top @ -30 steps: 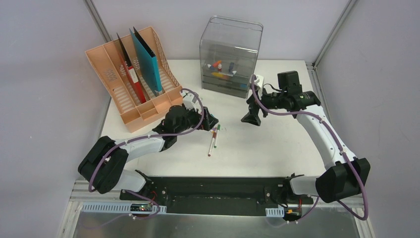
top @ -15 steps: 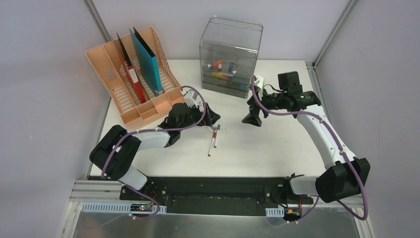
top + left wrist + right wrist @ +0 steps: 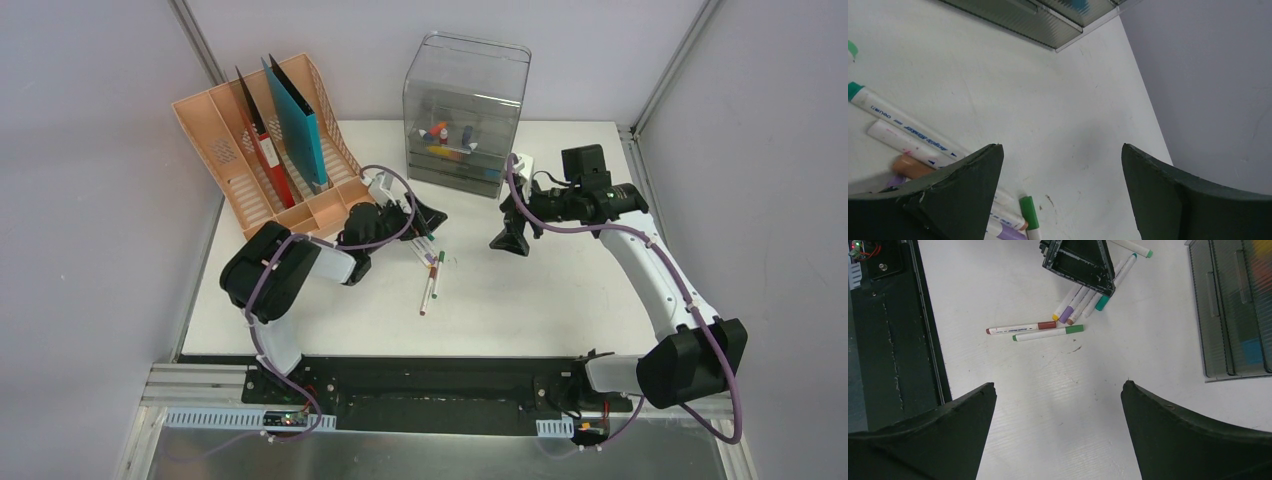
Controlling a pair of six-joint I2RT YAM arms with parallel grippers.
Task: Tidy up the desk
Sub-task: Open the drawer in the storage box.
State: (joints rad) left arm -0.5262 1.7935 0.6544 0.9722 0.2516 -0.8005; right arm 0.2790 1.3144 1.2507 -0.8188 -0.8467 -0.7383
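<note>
left arm (image 3: 300, 268) folded inward | left claw (image 3: 428, 214) spread above markers (image 3: 1068, 314) | right claw (image 3: 510, 238) spread

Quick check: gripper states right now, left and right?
Left gripper: open, holding nothing.
Right gripper: open, holding nothing.

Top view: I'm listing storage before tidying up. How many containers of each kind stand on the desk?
file rack: 1
drawer box: 1
Total: 2
</note>
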